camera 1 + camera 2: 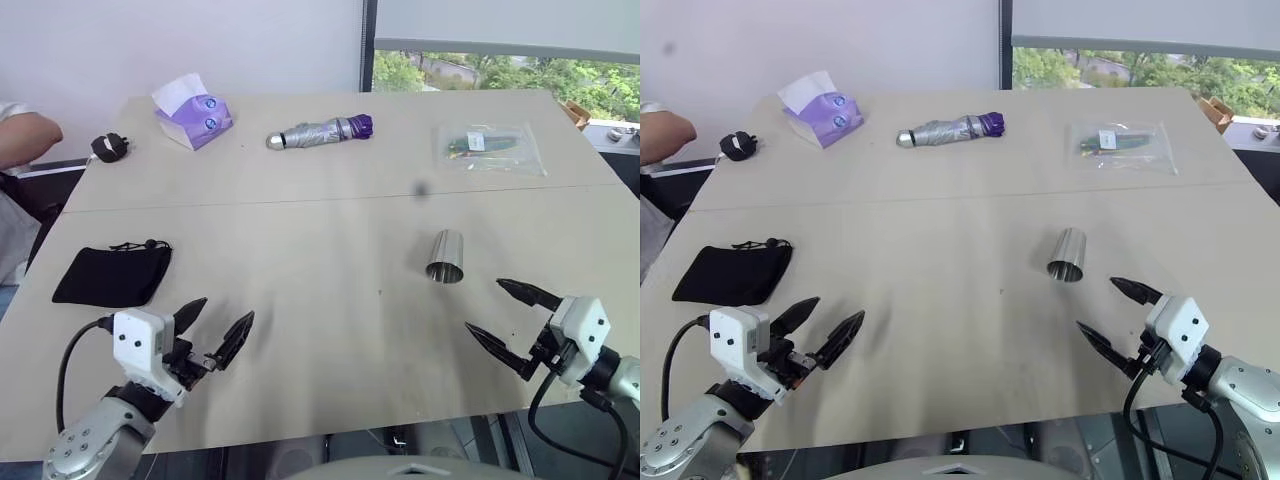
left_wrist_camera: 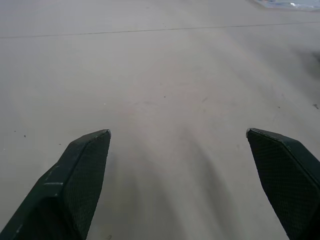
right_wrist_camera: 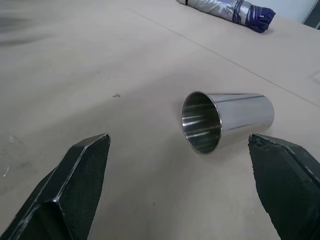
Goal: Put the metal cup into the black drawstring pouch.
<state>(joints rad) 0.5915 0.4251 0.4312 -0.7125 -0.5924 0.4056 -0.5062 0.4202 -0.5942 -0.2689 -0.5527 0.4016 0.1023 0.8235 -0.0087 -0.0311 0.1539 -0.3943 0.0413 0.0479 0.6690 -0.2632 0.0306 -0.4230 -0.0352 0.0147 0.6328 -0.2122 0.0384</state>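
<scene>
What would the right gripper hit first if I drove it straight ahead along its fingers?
Probably the metal cup, lying on its side with its open mouth toward the open right gripper. It sits slightly off-centre between the fingers, so one finger might clip it.

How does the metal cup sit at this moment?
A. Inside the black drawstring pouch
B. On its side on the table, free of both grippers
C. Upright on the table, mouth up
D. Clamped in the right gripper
B: the metal cup lies on its side on the table, its open mouth facing the open right gripper, which does not touch it; the black drawstring pouch lies apart, near the left gripper.
</scene>
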